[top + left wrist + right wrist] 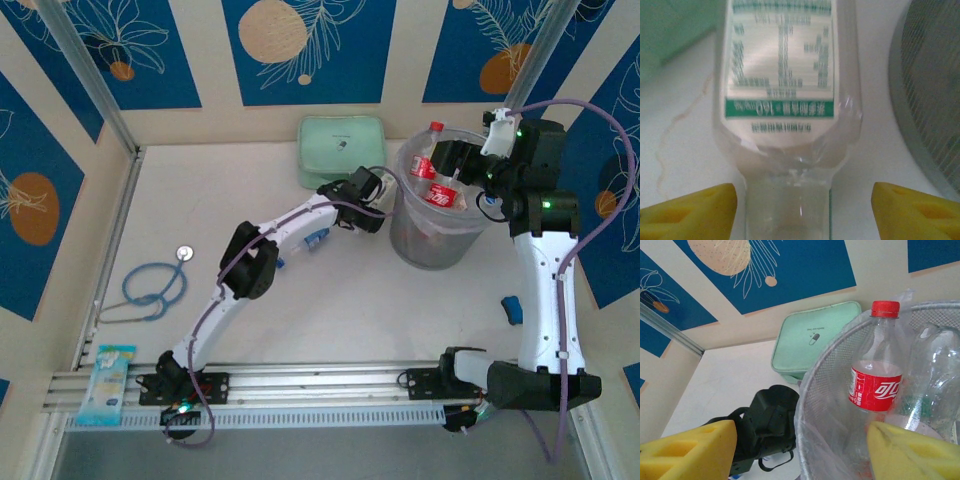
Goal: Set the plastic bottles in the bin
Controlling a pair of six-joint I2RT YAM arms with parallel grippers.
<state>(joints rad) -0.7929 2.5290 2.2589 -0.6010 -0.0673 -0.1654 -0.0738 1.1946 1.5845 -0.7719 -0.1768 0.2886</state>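
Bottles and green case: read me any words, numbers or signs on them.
Red-label bottle: white stylised script, no letters I can quote.
White-label bottle: upside-down print on a green band, too blurred.
Green case: capsule sign; small wording above it unreadable.

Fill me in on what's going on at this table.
Bottles are being cleared into the tall round translucent grey bin, which already holds red-labelled clear plastic bottles. The left gripper is open astride the neck of a clear plastic bottle with a white-and-green label lying on the white table beside the bin, not gripping it. The right gripper is open and empty above the bin's rim.
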